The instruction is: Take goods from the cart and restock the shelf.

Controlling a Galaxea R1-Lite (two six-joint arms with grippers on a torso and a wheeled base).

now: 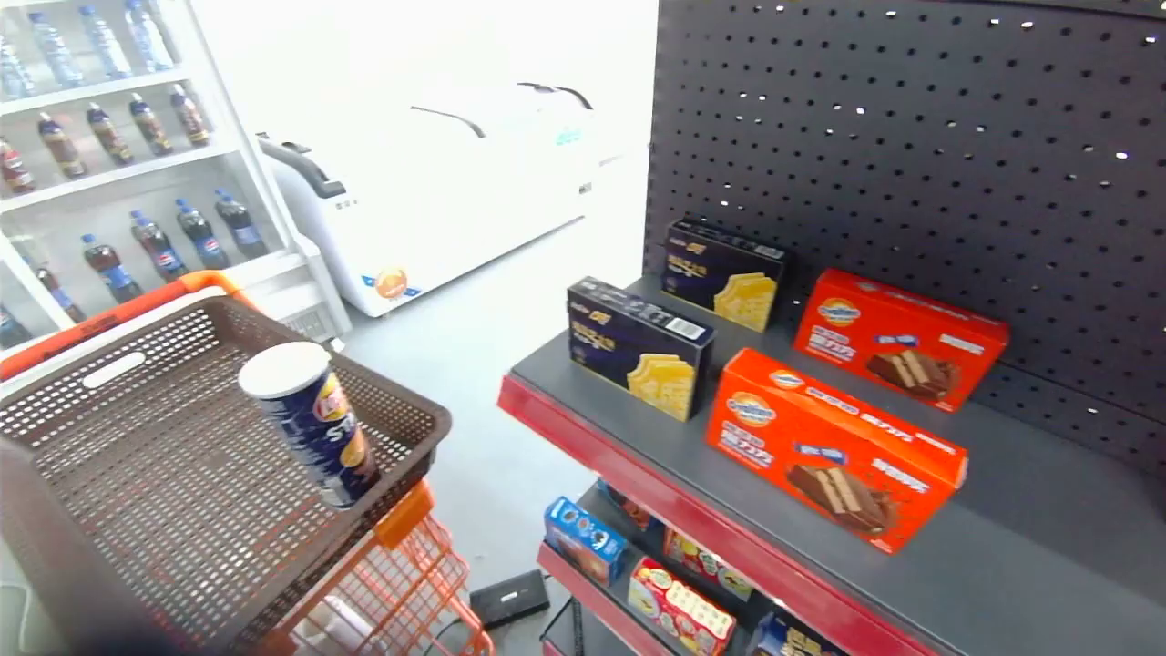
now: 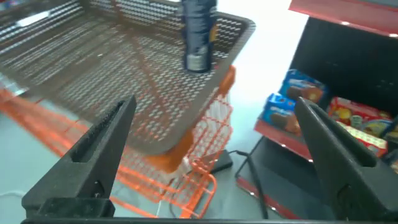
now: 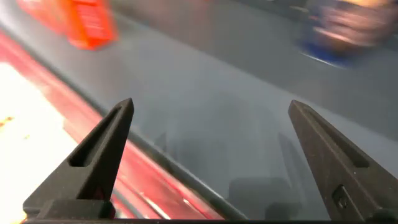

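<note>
A single chip can stands upright in the brown basket on top of the cart, close to the corner nearest the shelf. Its long axis runs straight up, with the white lid on top.

The left gripper has its jaws wide apart and empty. The can is ahead of it and well apart, past the basket's near rim. A grasp would likely come from the side, around the can's round body.

The right gripper hangs over the shelf's grey board just behind the red front lip, also spread and holding nothing (so it is on the wrong side for this pick). The left arm looks clearly nearer the can.
</note>
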